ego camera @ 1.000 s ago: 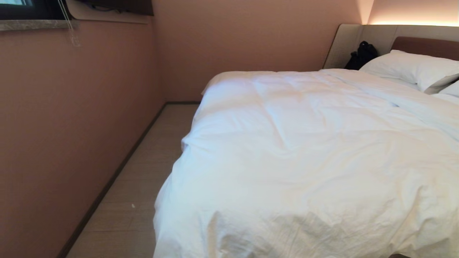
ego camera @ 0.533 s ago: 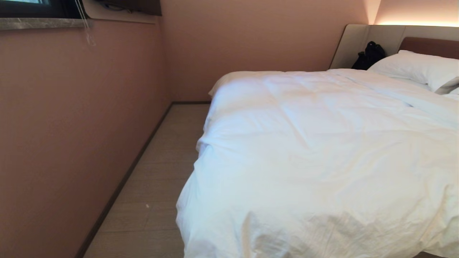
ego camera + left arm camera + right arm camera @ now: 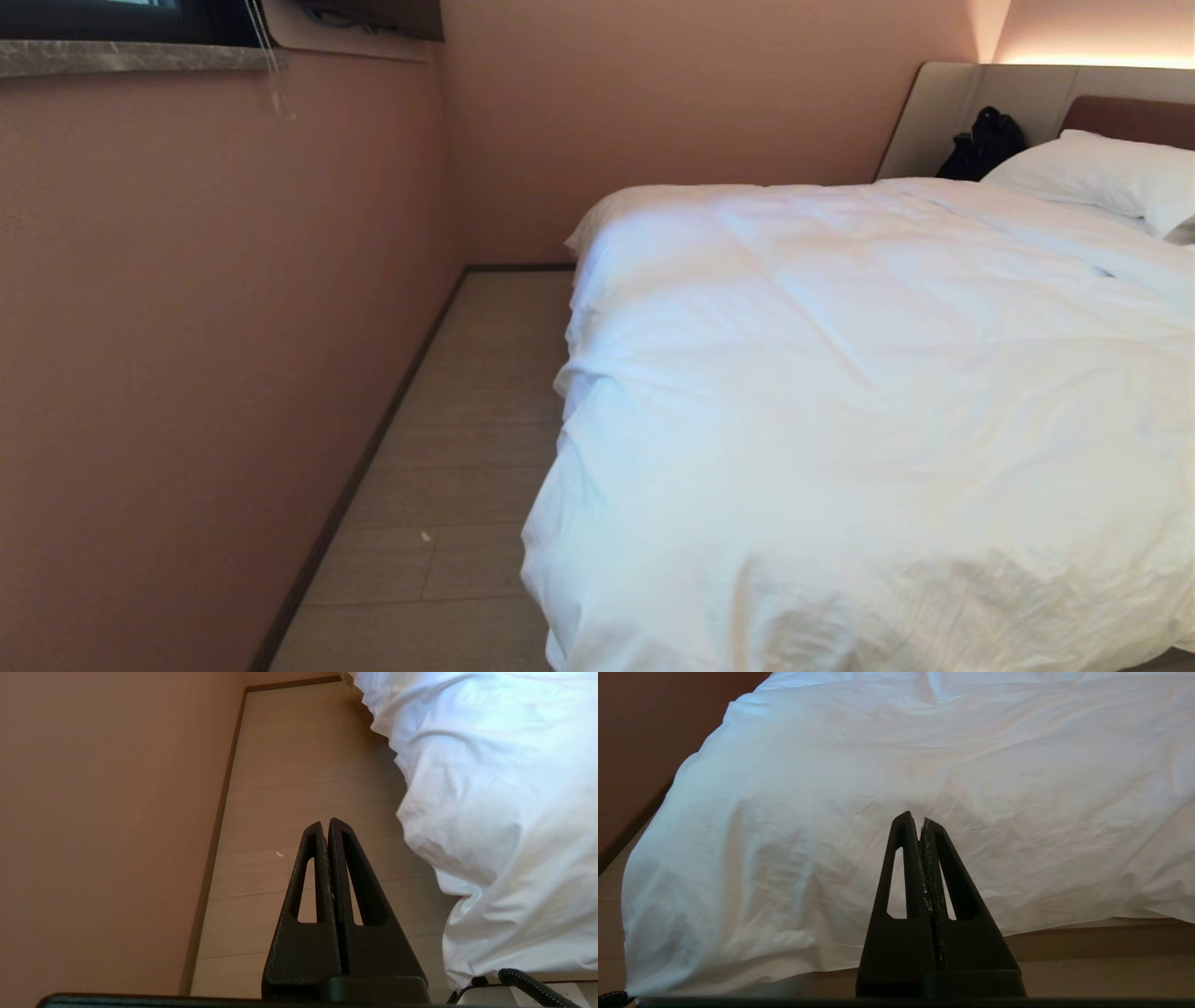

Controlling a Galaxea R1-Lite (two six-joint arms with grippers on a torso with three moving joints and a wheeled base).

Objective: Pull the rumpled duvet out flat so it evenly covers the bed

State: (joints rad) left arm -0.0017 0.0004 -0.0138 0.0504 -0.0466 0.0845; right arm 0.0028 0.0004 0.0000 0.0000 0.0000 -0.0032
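The puffy white duvet (image 3: pixel 859 392) lies spread over the bed, with soft creases, and hangs over the near left corner down towards the floor. The bed's brown headboard (image 3: pixel 1134 119) and a white pillow (image 3: pixel 1102 177) show at the far right. Neither arm is in the head view. My left gripper (image 3: pixel 326 824) is shut and empty, pointing over the floor strip beside the hanging duvet (image 3: pixel 495 802). My right gripper (image 3: pixel 915 819) is shut and empty, facing the duvet (image 3: pixel 924 765) draped over the near long side, apart from it.
A pink wall (image 3: pixel 205 355) with a dark skirting runs along the left, leaving a narrow floor strip (image 3: pixel 467 448) between it and the bed. A window sill (image 3: pixel 131 58) sits high on the left. A black bag (image 3: pixel 982 145) rests against the beige surround.
The whole head view has shifted: bed, wall and bag now sit further right in the picture, so the camera has moved. The duvet itself lies as before.
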